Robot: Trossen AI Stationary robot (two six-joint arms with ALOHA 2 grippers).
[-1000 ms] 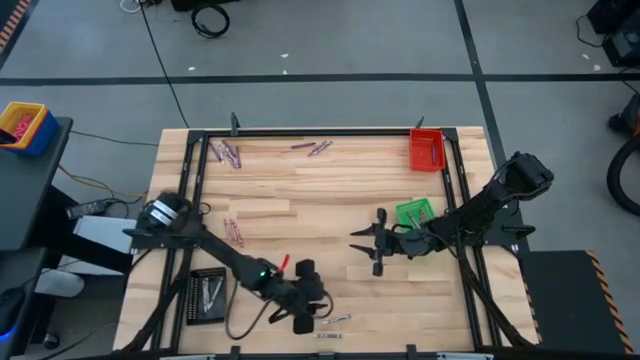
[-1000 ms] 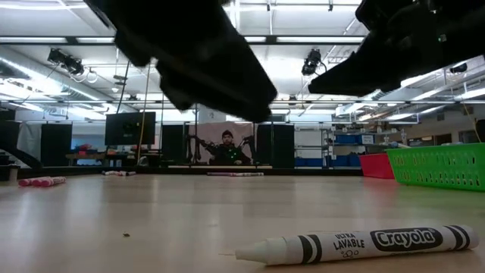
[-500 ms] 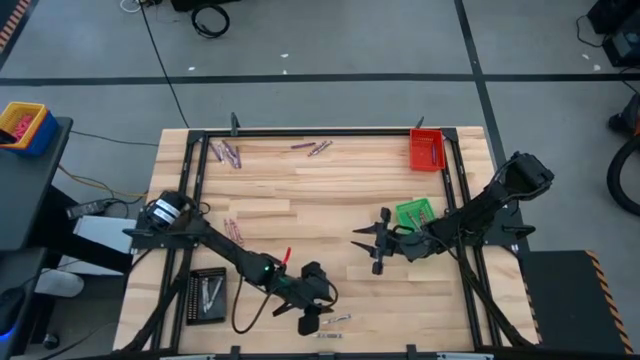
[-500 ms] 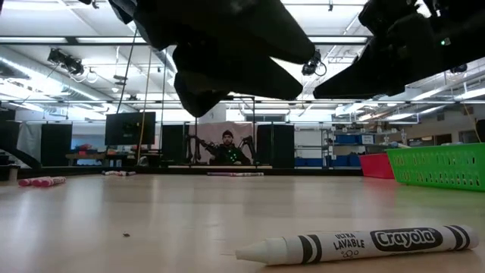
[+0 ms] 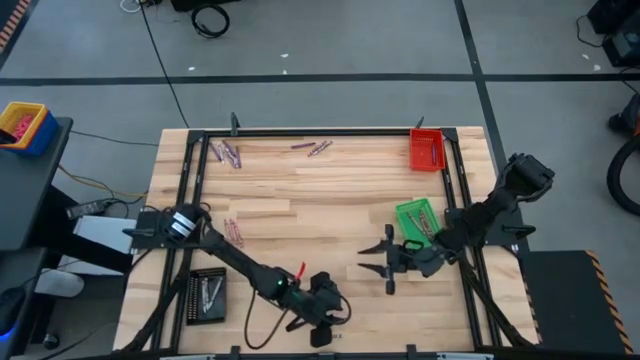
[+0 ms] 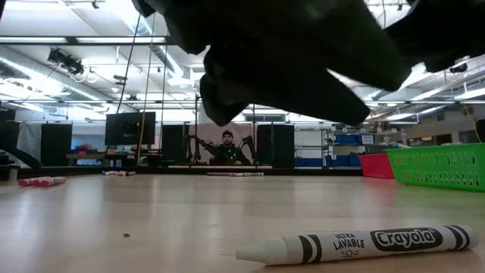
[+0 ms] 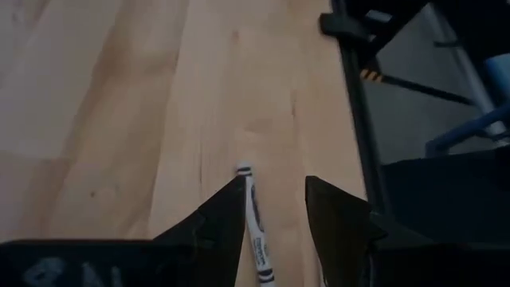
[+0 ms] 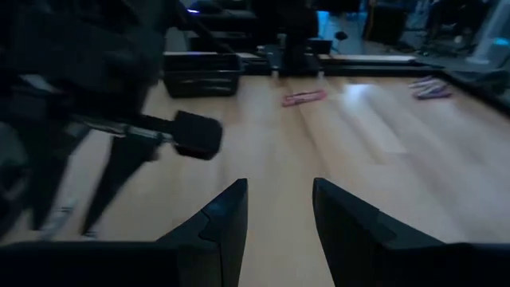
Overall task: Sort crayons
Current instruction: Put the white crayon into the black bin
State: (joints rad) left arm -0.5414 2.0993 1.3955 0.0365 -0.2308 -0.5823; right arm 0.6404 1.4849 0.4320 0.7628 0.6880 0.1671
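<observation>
Left gripper (image 7: 272, 203) parted, empty, above white crayon (image 7: 255, 223) on table (image 7: 119, 96); right gripper (image 5: 375, 262) parted, empty, hovering mid-table.

A pale wooden butcher-block table (image 5: 330, 200), edged by a black metal frame (image 5: 320, 131), stands on a grey concrete floor (image 5: 330, 40) crossed by dark tape lines (image 5: 330, 77). A coiled black cable (image 5: 210, 20) lies on the floor beyond the table's far side. Beside the table stands a dark side cart (image 5: 30, 170) carrying a yellow-and-blue bin (image 5: 22, 125). Seen level across the tabletop, the room is a large workshop: white ceiling beams with long strip lights (image 6: 83, 47), a dark wall-mounted screen (image 6: 129, 127), black cabinets (image 6: 53, 142), and blue storage shelving (image 6: 348, 139). A person (image 6: 226, 147) sits at a distant desk.
</observation>
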